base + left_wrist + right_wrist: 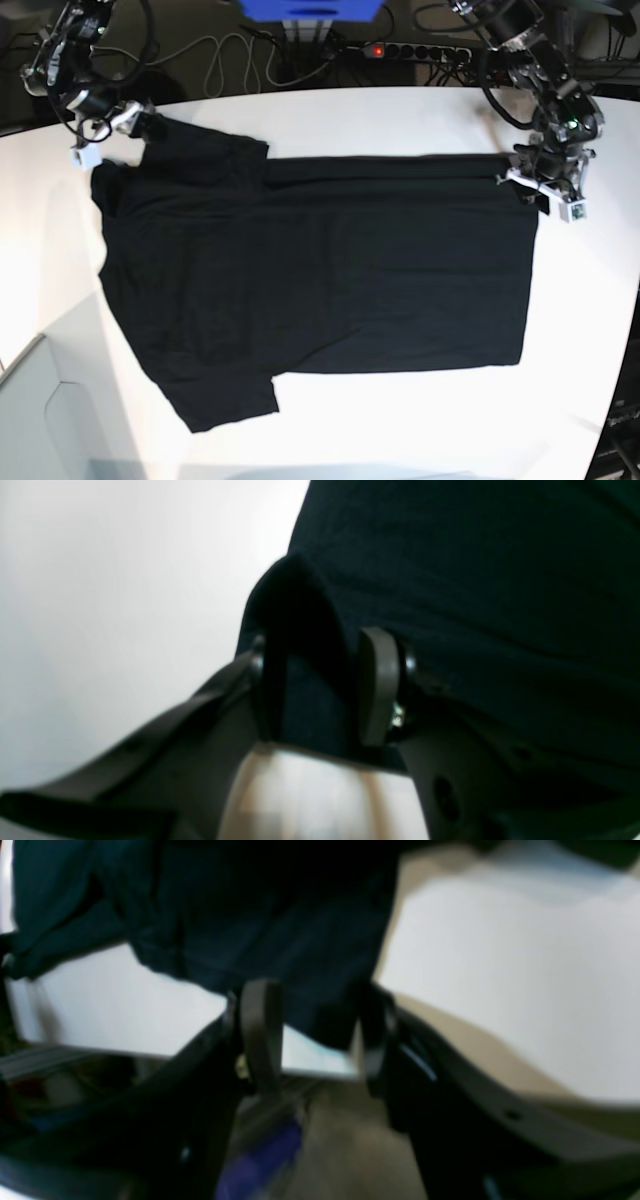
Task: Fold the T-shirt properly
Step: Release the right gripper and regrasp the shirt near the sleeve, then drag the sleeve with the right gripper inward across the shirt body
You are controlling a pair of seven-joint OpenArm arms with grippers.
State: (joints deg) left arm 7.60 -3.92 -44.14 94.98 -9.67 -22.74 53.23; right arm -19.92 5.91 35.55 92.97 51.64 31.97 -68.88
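Black cotton T-shirt (330,280) lies flat on the white table (590,340), the left gripper (320,680) and right gripper (310,1032) part open at its far corners, ready, I think, for folding toward the near edge.

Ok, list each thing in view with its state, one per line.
T-shirt: spread flat on the table, top edge folded over, far corners not pinched.
Left gripper: part open at a corner of the T-shirt.
Right gripper: part open at the T-shirt edge.
Table: white, under the T-shirt.
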